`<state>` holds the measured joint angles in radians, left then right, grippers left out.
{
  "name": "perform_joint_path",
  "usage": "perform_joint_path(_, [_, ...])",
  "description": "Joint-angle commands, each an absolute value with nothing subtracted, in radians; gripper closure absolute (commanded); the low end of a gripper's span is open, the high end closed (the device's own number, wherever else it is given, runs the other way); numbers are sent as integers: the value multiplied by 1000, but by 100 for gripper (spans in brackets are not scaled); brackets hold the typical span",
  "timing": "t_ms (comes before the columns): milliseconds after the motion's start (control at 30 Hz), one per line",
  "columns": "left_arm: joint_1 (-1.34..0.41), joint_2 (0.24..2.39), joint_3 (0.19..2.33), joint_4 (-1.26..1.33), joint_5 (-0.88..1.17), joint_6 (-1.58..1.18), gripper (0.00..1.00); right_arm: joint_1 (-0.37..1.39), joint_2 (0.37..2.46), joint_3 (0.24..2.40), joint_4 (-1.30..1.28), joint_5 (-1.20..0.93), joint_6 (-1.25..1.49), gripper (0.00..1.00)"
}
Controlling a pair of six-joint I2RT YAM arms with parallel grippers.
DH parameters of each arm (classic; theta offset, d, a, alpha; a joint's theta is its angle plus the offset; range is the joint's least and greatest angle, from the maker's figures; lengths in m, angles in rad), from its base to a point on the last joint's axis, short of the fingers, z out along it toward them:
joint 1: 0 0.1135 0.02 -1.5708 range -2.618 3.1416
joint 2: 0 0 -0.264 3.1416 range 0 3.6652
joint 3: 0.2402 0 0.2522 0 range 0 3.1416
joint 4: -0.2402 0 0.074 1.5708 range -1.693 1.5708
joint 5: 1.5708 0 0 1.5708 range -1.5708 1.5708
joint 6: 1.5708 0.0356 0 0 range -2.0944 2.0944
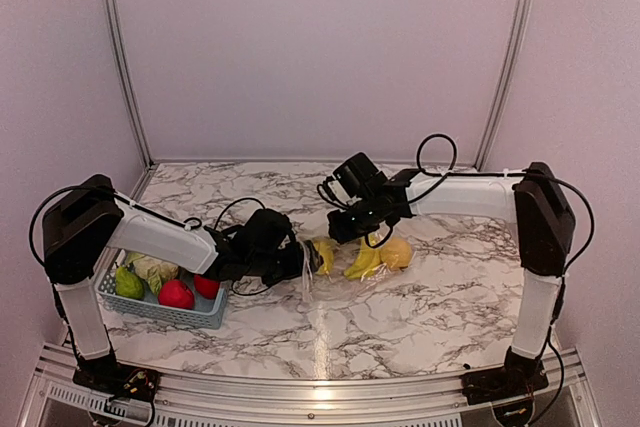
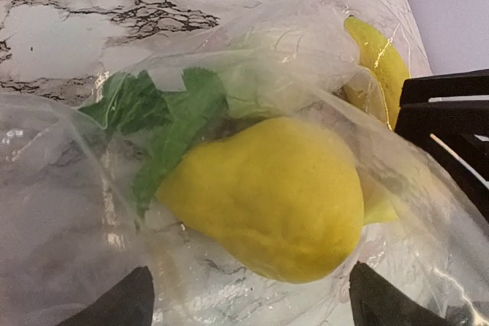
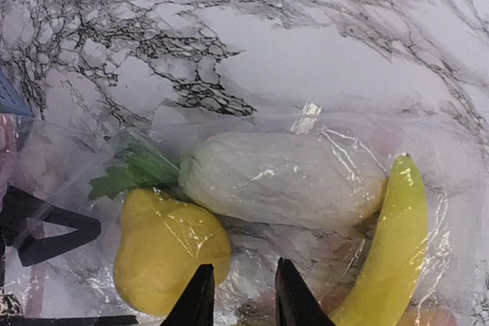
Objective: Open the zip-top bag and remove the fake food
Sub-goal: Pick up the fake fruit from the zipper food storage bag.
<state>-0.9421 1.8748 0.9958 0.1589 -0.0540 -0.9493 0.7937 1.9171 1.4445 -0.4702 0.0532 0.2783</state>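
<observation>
While the bag (image 3: 321, 124) holds a yellow fruit, banana (image 3: 386, 250) and white vegetable (image 3: 283, 177), the basket (image 1: 160, 311) holds apples (image 1: 176, 294). The left tool (image 2: 252, 303) is spread apart. The right tool is partly open.

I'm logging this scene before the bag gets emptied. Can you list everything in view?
zip-top bag: one, clear, middle of the table, food inside
yellow fruit: one, yellow, in the bag
white vegetable: one, white with green leaves, in the bag beside the yellow fruit
banana: at least one, yellow, in the bag
round fruit: one, yellow-orange, bag's right end
basket: one, light blue, table's left side
red apples: two, red, in the basket
green pear: one, green, in the basket
cabbage: one, pale green, in the basket
table: one, marble-patterned
left pincer: black, open wide, at the bag's left end
right pincer: black, fingers close together, over the bag
</observation>
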Motion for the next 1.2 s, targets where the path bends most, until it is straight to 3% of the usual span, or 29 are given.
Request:
perform_joint_path(0, [-945,1870,1026,170,-55,-927,9,805,1985,1475,-473,19,258,71])
perform_joint_path(333, [-945,1901,1067,97,-80,-904,7,804,2004,1416,-422,-57,240,48])
perform_joint_path(467, [-946,1916,1090,45,-104,-896,7,804,2002,1404,-424,-66,234,42])
perform_joint_path(700, [-946,1937,1113,-26,-130,-885,12,804,1999,1391,-429,-50,243,43])
perform_joint_path(933, [-947,1939,1118,-70,-149,-873,16,786,1987,1383,-447,33,281,38])
perform_joint_path(1167, [-946,1919,1112,-78,-165,-863,29,776,1963,1365,-438,45,294,41])
